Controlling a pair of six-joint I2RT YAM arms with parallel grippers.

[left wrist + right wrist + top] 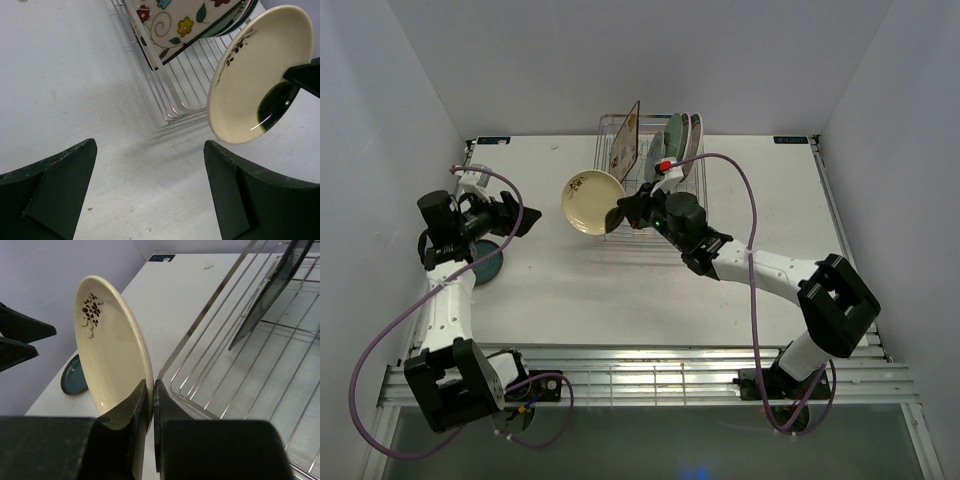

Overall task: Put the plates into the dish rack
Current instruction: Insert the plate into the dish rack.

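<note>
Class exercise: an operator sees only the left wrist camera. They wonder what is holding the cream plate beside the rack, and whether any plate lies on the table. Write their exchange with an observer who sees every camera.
Operator: What is gripping the cream plate at my right edge?
Observer: The right tool, shut on the plate's lower rim. The plate is held in the air just outside the dish rack.
Operator: Is any plate lying on the table?
Observer: Yes. A dark teal plate lies flat near the table's left edge, outside your frame.
</note>
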